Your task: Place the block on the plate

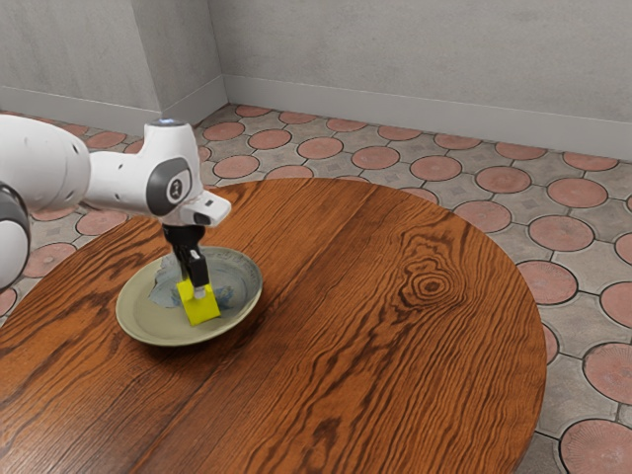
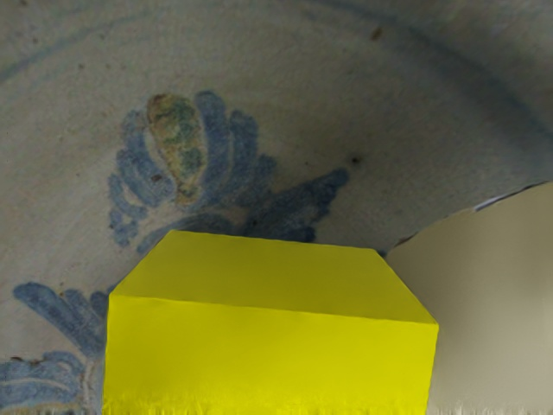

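A black pincer point(image 1: 199, 291) is holding a yellow block point(image 1: 203, 311) within the rim of a patterned plate point(image 1: 153, 321) (whether the block is touching it, I cannot tell). The plate is sitting on a wooden worktop point(image 1: 346, 296). Placing well likely means lowering gently, letting the tilted base settle, then releasing without dragging.

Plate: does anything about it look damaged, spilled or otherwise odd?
Yes, the colouring of the plate: blue-grey patterned glaze stops at a ragged edge against a plain olive-beige area, beside the block. It looks like a patchy finish, possibly a rendering flaw. I see no spill or break.
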